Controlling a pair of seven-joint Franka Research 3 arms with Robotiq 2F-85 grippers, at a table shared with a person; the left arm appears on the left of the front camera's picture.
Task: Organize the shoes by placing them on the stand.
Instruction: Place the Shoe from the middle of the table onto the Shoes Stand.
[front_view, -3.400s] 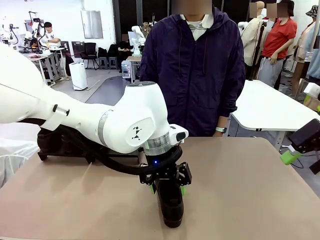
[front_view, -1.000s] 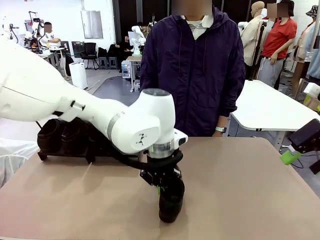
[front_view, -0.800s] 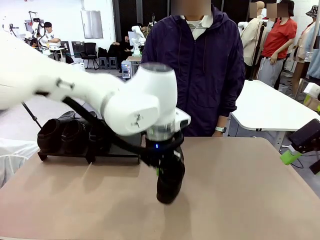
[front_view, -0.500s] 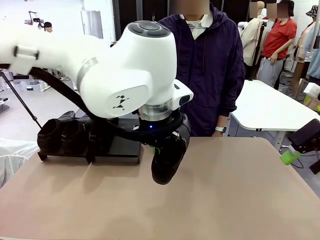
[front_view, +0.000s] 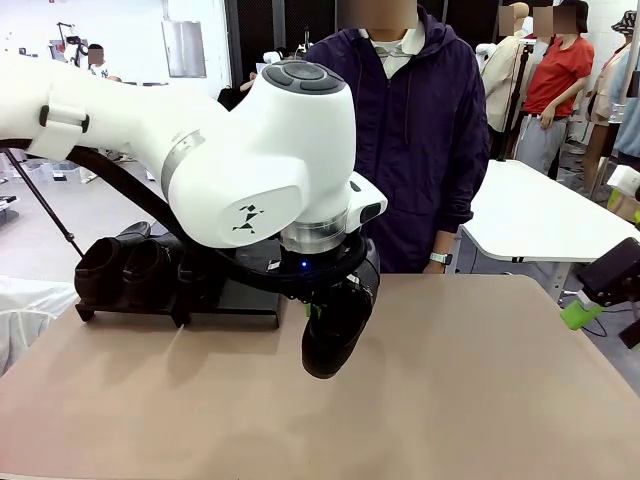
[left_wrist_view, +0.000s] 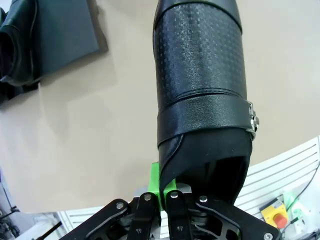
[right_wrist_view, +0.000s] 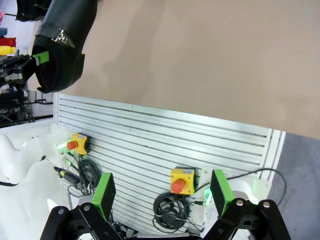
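My left gripper is shut on the collar of a glossy black shoe and holds it in the air above the middle of the table, heel tilted down toward me. In the left wrist view a green pad presses the outside of the shoe at its opening. The low black stand sits at the back left of the table, and other black shoes stand side by side on its left part. My right gripper is open and holds nothing, off the table's right edge.
A person in a dark purple jacket stands at the far side of the tan table, hands down. The stand's right part is bare. A slatted panel with yellow emergency-stop boxes lies beneath my right gripper.
My left gripper has lifted the shoe off the table and carried it up and back toward the stand, and the arm's wrist has risen. The right arm has not moved.
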